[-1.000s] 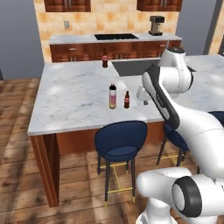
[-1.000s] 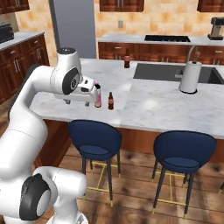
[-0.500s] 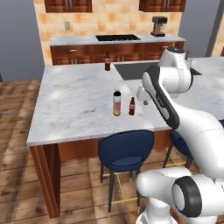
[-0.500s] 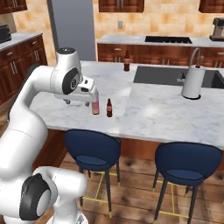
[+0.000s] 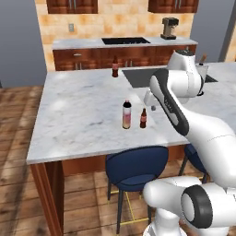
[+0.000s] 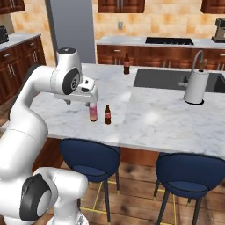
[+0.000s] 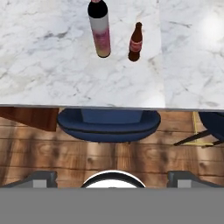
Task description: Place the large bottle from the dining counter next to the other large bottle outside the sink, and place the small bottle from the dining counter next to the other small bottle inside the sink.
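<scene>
Pink bottle upright, seemingly plumb, cap skyward; hand fingers wide apart, empty.

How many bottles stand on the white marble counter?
3: the tall pink-and-white bottle and the slender brown red-labelled bottle side by side near the front edge, the squat dark brown bottle beside the sink. Others may be hidden inside.

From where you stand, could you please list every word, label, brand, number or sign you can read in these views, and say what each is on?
No legible text anywhere in these views.
large bottle: pink-and-white label band, no readable lettering.
small bottle: red label band, too small and blurred to read.
squat brown bottle by the sink: too small to tell whether it carries a label.
coffee machine on the back counter: no visible markings.
</scene>
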Motion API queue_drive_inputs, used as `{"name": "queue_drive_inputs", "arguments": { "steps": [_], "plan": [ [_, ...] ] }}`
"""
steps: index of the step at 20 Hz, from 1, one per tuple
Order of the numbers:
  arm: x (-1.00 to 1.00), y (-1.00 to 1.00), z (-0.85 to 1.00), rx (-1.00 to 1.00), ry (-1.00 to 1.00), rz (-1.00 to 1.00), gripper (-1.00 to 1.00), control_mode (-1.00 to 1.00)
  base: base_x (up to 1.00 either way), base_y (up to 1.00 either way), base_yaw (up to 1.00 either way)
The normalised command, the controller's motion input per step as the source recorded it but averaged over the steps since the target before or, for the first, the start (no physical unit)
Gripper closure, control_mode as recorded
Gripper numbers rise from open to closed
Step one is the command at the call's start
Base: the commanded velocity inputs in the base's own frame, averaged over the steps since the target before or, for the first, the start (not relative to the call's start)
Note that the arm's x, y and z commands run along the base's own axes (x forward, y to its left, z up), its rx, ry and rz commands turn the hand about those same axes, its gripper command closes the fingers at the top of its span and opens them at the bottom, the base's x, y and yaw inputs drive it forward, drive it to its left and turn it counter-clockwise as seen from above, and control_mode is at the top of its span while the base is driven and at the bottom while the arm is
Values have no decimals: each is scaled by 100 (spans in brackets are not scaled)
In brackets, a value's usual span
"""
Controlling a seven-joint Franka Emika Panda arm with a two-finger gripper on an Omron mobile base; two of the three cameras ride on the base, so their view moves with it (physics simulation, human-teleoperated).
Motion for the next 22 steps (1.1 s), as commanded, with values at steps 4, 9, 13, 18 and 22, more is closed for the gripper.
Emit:
{"name": "queue_drive_inputs", "arguments": {
  "steps": [4,9,13,18,22],
  "plan": [
    [0,0,0,0,0,0,-100,100,37,21,0],
    [0,0,0,0,0,0,-100,100,40,18,0],
    [0,0,0,0,0,0,-100,100,35,16,0],
    [0,0,0,0,0,0,-100,100,25,10,0],
    [5,10,-11,7,0,0,-100,-100,3,2,0]
  ]
}}
